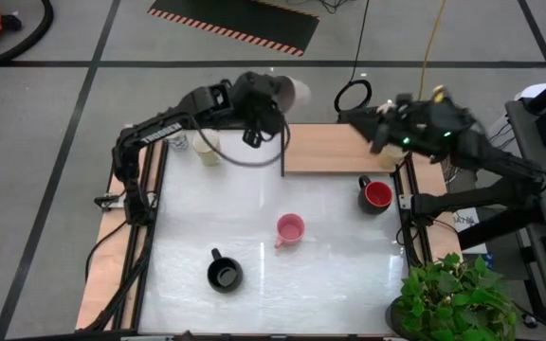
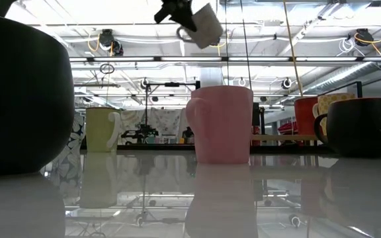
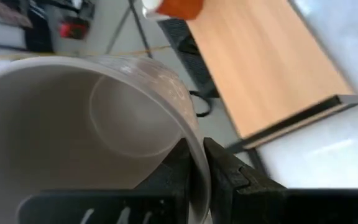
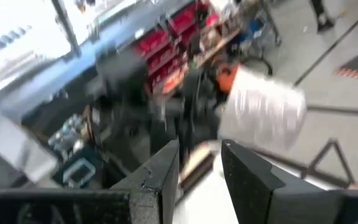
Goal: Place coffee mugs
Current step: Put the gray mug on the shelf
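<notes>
Above the far edge of the tabletop (image 1: 339, 275), the left gripper (image 1: 275, 102) hangs in the air, clamped on the rim of a white mug (image 1: 295, 93); the left wrist view shows its fingers (image 3: 219, 171) pinching the mug's wall, one inside and one outside. The low view shows that mug lifted high, tilted, with clear air beneath it. Just below this gripper and toward the right arm lies a wooden board (image 1: 335, 152) at the tabletop's far edge, with a cream mug at its right end. To the other side of the left gripper, near the far left corner, a cream mug (image 1: 208, 148) stands upright with a blue-marked mug (image 1: 177, 142) just beside it. The right gripper (image 1: 379, 131) hovers over the board's right end; its fingers (image 4: 160, 174) stand slightly apart with nothing between them. Nearer the front from it, a red-lined dark mug (image 1: 375, 194) sits close to the tabletop's right edge. A pink mug (image 1: 289, 229) stands near the middle and a black mug (image 1: 224, 274) toward the front left, well apart from each other, leaving wide bare surface between them. A potted plant (image 1: 458, 298) crowds the front right corner.
</notes>
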You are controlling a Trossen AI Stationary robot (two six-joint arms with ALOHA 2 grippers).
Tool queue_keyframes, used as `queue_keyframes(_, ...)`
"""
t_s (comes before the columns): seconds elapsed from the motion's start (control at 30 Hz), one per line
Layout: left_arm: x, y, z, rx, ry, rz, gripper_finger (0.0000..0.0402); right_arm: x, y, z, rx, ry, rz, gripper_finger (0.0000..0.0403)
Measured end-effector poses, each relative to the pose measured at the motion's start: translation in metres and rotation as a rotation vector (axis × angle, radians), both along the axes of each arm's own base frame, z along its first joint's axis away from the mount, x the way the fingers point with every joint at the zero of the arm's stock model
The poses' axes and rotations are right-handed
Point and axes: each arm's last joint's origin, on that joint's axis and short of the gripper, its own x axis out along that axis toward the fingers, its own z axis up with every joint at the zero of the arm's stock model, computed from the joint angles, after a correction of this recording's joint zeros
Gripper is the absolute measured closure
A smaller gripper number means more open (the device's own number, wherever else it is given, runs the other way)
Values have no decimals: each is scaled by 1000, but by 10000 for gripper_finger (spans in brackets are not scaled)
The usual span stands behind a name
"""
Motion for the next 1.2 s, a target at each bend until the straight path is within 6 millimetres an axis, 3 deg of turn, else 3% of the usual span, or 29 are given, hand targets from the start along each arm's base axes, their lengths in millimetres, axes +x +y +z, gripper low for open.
queue_keyframes(0.17, 20, -29, -2, 77, -33, -2, 372, 0, -4, 40, 10, 27, -75, 289)
queue_keyframes(0.33, 39, -49, -21, 76, 2, 50, 372, 24, -10, 57, 16, 287, -88, 289)
queue_keyframes(0.5, 59, -60, -45, 154, 65, 137, 371, 66, -16, 48, -19, 570, 21, 289)
queue_keyframes(0.63, 67, -68, -56, 163, 66, 175, 371, 87, -17, 40, -120, 654, 126, 289)
queue_keyframes(0.73, 69, -72, -58, 168, 44, 230, 371, 93, -18, 36, -192, 703, 145, 286)
queue_keyframes(0.93, 67, -73, -57, 152, -16, 336, 371, 92, -22, 36, -272, 760, 20, 259)
queue_keyframes(1.2, 68, -74, -57, 142, -10, 301, 371, 104, -30, 33, -310, 734, -97, 205)
